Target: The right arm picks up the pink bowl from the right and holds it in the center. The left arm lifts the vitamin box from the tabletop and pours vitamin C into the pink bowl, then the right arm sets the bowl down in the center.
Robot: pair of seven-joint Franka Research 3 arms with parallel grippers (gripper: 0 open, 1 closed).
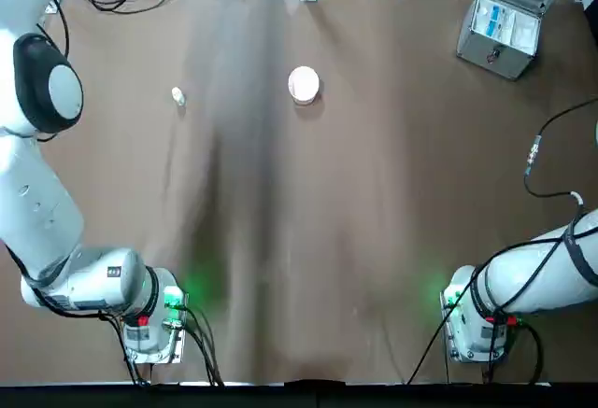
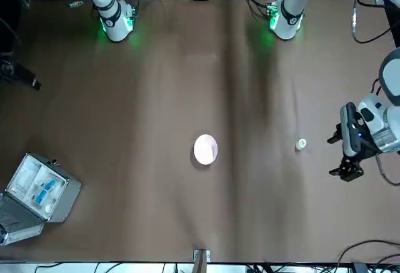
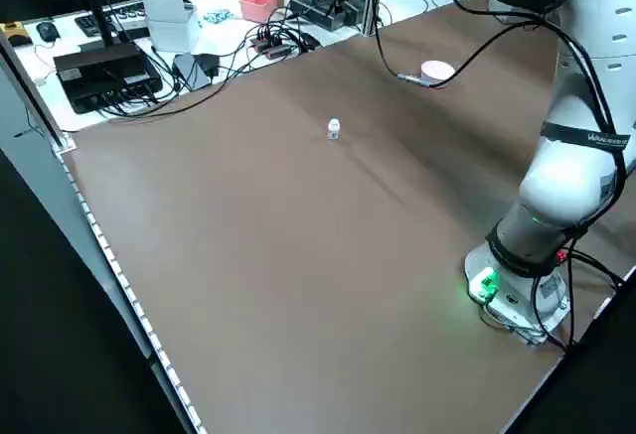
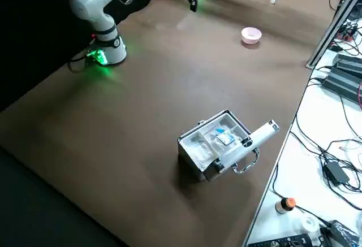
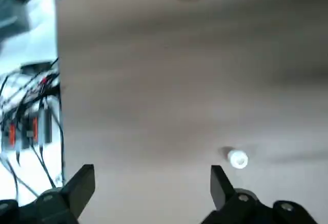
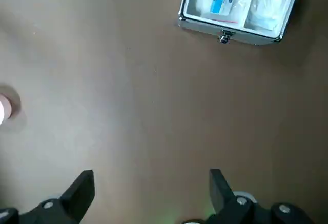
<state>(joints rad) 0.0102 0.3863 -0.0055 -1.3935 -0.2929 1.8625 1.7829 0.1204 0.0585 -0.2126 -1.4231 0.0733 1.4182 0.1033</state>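
Two spread end effectors, left (image 5: 152,193) and right (image 6: 152,196), over brown tabletop (image 1: 374,203), pink bowl (image 1: 304,85) well inside its edges, open room around.

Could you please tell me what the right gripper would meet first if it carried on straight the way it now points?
Probably the bare tabletop: the right gripper hangs open above it, with the pink bowl and grey case off to the sides. Depth is hard to judge.
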